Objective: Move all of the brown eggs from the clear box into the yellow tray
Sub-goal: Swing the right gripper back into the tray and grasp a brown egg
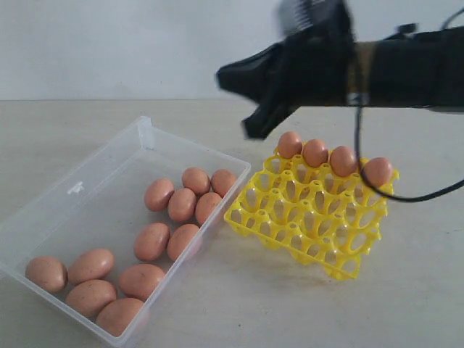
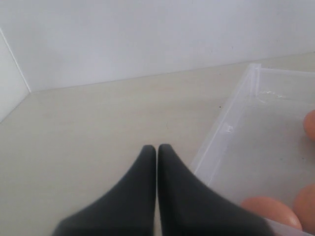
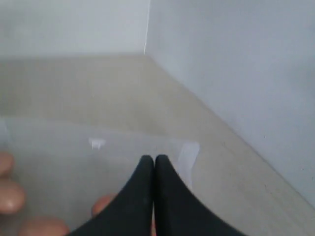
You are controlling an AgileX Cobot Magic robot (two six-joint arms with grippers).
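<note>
Right claw (image 1: 255, 130), closed and empty, hangs above the box (image 1: 101, 217); spread it wide before descending, straddle one egg (image 1: 196, 180) across its middle, squeeze gently

Sixteen brown eggs (image 1: 182, 204) in all, twelve in one clear box (image 1: 109, 210) at nine o'clock, four along the twelve-o'clock edge of one yellow tray (image 1: 319, 232) at three o'clock, one bench (image 1: 239, 304), one left pincer (image 2: 157, 147), one right pincer (image 3: 154, 158)

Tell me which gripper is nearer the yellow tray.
Right. The right gripper, shut, hovers close by the yellow tray, near its back corner. The left gripper sits outside the clear box, and the exterior view does not show it at all.
</note>
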